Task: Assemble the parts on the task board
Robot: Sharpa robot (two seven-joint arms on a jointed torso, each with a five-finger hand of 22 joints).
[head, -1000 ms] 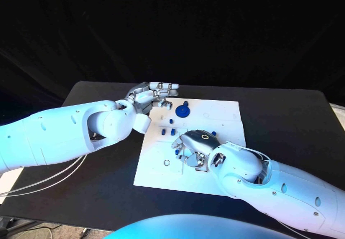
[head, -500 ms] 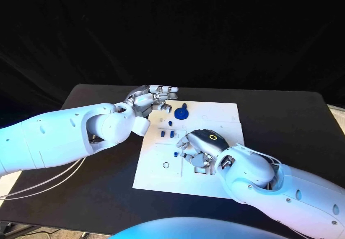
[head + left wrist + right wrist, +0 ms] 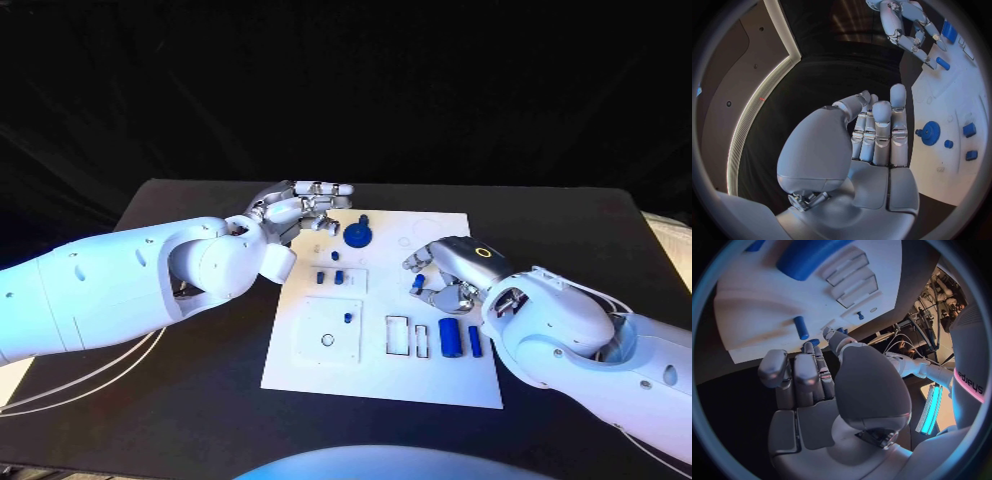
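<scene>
Your right hand (image 3: 450, 272) reaches for a small blue peg (image 3: 418, 283) on the white task board (image 3: 378, 375); your left hand (image 3: 299, 206) hovers, fingers curled, empty.

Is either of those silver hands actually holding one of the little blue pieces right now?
The right hand is only reaching for a small blue peg; the left hand holds nothing.

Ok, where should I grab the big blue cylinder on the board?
Take the cylinder across its middle, coming straight down from above. It lies flat on its side, so its rounded long flanks are the faces open to a pinch. A thinner pin lies close beside it, so the pinch probably needs to stay narrow on that side.
</scene>
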